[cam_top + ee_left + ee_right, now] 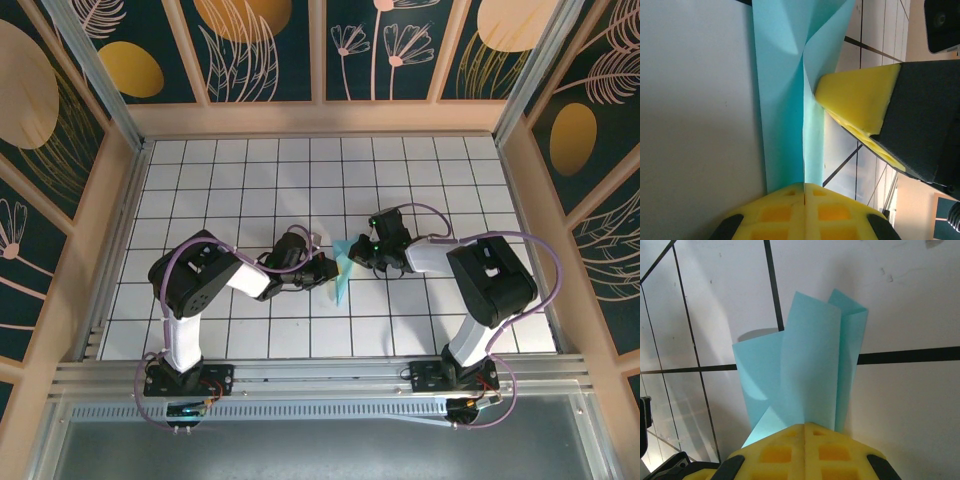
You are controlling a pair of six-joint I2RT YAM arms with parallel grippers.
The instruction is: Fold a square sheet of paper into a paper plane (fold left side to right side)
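Wing fold in hand, judged late.
The paper plane point(343, 272) is pinched by left gripper point(804, 187) and right gripper point(805, 426); loose flaps must next be pressed flat.

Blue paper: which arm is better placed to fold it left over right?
Probably left: the left tool is shut on the paper at its crease, ready to carry that side across; the right tool also pinches it, as anchor.
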